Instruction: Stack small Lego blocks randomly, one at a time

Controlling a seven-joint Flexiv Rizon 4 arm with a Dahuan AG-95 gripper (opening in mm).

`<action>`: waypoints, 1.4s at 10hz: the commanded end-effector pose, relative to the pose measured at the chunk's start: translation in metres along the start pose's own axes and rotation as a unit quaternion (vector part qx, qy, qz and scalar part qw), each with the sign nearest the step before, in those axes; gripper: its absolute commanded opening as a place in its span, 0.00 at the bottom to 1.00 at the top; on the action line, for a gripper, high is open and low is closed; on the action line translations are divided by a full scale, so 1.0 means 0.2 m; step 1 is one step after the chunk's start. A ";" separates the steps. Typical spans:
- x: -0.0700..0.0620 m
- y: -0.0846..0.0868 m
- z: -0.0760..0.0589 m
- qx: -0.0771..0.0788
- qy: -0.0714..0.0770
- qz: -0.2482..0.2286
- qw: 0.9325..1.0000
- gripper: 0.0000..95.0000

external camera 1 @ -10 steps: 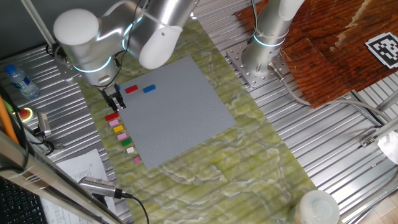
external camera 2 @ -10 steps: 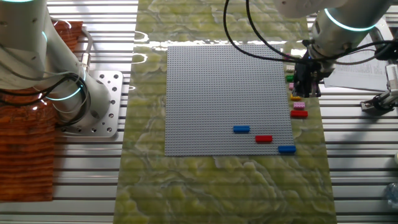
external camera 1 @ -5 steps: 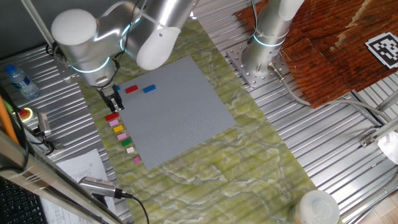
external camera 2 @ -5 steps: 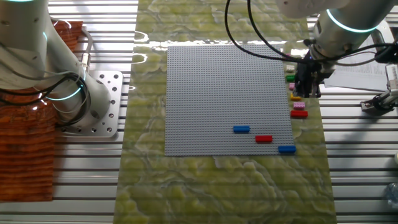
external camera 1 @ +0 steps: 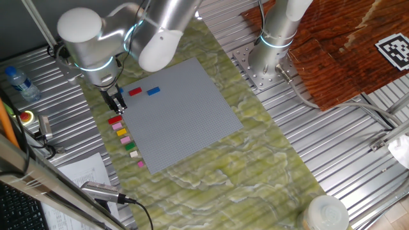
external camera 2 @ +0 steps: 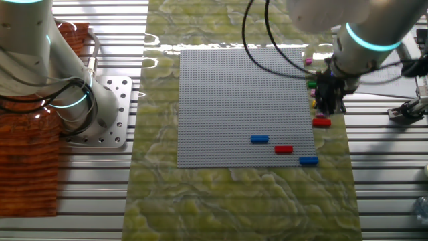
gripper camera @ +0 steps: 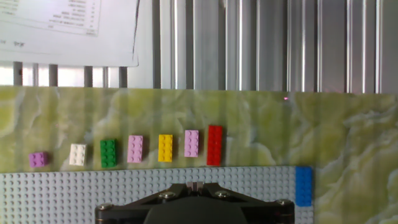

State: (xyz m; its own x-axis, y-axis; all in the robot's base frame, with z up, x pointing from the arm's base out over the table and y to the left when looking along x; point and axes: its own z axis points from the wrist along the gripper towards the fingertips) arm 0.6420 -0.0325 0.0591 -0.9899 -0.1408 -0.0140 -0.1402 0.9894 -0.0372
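Note:
Several small Lego blocks lie in a row on the green mat beside the grey baseplate (gripper camera: 62, 193): small pink (gripper camera: 38, 159), cream (gripper camera: 78, 154), green (gripper camera: 108, 153), pink (gripper camera: 135, 149), yellow (gripper camera: 165, 148), pink (gripper camera: 191, 143) and red (gripper camera: 214, 145). The row also shows in one fixed view, red block (external camera 1: 115, 119) nearest my gripper. On the baseplate lie a red block (external camera 1: 135, 91), a blue block (external camera 1: 153, 91) and a second blue block (external camera 2: 308, 161) at the edge. My gripper (gripper camera: 196, 185) hangs above the baseplate edge next to the row, its fingertips together with nothing seen between them.
A second robot base (external camera 1: 268, 57) stands past the baseplate's far side. Printed sheets of paper (gripper camera: 68, 31) lie on the ribbed metal table beyond the mat. A red button (external camera 1: 25, 117) and a water bottle (external camera 1: 18, 82) sit at the left.
My gripper has shifted a little along the row of blocks toward the red one. No block has moved.

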 end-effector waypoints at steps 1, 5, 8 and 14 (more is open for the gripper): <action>-0.01 -0.01 0.05 -0.004 -0.022 0.026 0.999 0.20; -0.03 -0.03 0.14 -0.004 -0.028 0.037 0.999 0.20; -0.06 -0.03 0.19 -0.003 -0.039 0.038 0.999 0.20; -0.07 -0.02 0.21 0.000 -0.041 0.037 0.998 0.40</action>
State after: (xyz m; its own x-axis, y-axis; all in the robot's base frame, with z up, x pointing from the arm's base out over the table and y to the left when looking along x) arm 0.6587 -0.0353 0.0180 -0.9927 -0.0680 -0.1000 -0.0649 0.9973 -0.0337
